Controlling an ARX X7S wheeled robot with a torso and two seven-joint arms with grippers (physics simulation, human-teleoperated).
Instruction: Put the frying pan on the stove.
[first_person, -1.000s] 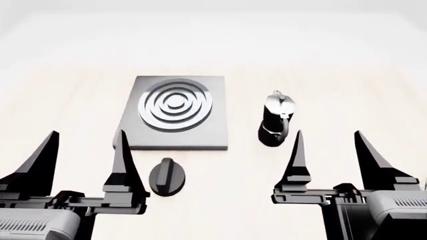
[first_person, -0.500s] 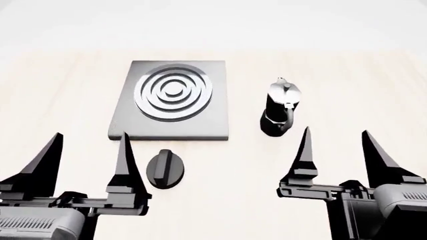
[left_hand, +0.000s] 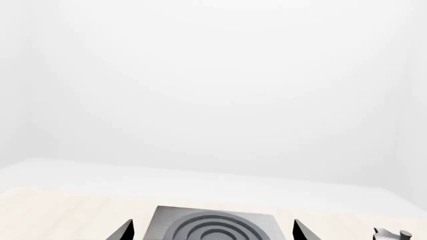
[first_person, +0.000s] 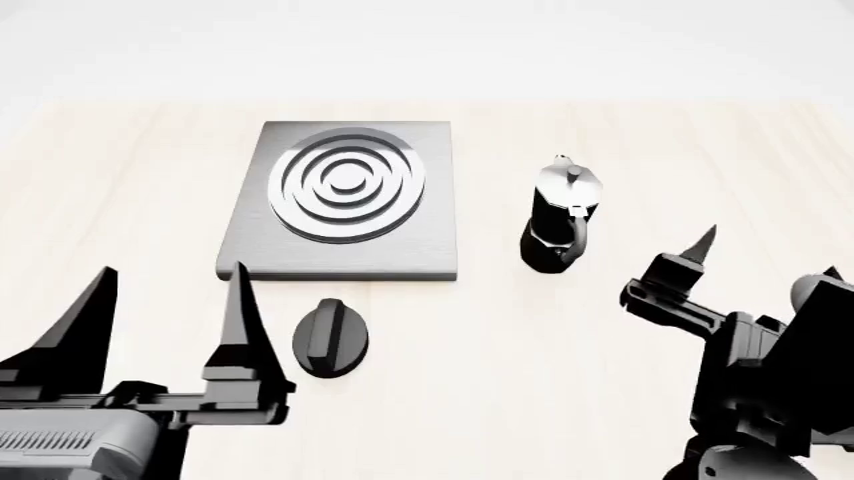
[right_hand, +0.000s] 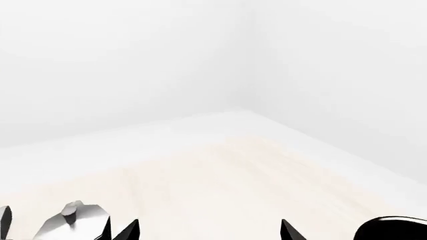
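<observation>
Greys and blacks on pale wood

The flat square grey metal stove carries concentric silver rings; the small round knob is black; the moka pot is black and silver; the tabletop is pale wood.

Black arms, pointed tapering jaws

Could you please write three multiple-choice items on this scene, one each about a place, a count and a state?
1. What stands to the right of the stove in the head view? A moka pot B bowl C kettle
2. How many knobs lie on the table? A three B one C none
3. What is the left gripper doing? A clamping the knob B open and empty C holding the moka pot

Key: 1 A, the moka pot stands there; 2 B, one knob lies near the stove; 3 B, its fingers are spread, nothing between.
</observation>
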